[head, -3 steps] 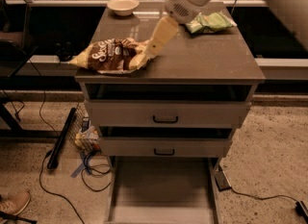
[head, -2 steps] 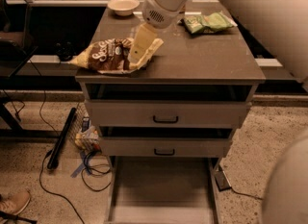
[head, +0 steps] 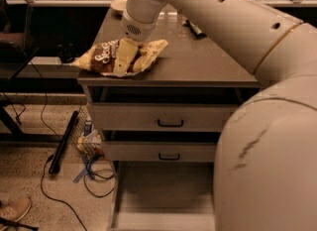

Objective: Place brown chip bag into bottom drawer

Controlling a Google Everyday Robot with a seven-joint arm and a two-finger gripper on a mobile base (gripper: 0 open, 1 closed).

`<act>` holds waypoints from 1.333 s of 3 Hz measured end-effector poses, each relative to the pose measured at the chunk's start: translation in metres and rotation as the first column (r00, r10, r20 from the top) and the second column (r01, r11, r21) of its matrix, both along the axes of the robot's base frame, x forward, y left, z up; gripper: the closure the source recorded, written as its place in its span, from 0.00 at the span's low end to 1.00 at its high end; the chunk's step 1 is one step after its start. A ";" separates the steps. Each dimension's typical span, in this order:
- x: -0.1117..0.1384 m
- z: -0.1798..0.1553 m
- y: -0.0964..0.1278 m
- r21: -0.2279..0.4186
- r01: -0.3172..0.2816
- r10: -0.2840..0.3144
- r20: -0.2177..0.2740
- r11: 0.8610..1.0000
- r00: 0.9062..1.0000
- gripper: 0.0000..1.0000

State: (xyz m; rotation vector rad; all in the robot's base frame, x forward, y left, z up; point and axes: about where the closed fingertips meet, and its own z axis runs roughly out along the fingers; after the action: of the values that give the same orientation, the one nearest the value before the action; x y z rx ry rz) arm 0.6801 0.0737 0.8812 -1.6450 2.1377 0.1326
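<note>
Arm [head: 223,12] reaching toward 10 o'clock over the desk [head: 198,61], open bottom drawer [head: 163,188] at 6 o'clock, bag [head: 100,56] at the desk's left front corner, gripper [head: 120,66] upon it, hold not discernible: secure mid-bag before lifting.

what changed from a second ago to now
The gripper moved leftward in the view across the cabinet top and down onto the brown chip bag; a hold on it cannot be seen. The bag lies where it was, near the left front edge. The bottom drawer stays pulled out, the two upper drawers shut.
</note>
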 end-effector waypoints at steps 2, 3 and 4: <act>0.012 -0.031 -0.002 -0.029 0.064 -0.065 -0.027 0.998 0.998 0.41; 0.006 -0.035 -0.014 0.028 0.095 -0.093 -0.047 0.995 0.995 0.64; -0.020 -0.017 -0.026 0.149 0.090 -0.085 -0.042 0.985 0.996 0.87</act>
State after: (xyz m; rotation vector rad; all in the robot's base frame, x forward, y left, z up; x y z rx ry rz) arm 0.6605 0.0480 0.8644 -1.4715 2.1652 0.2909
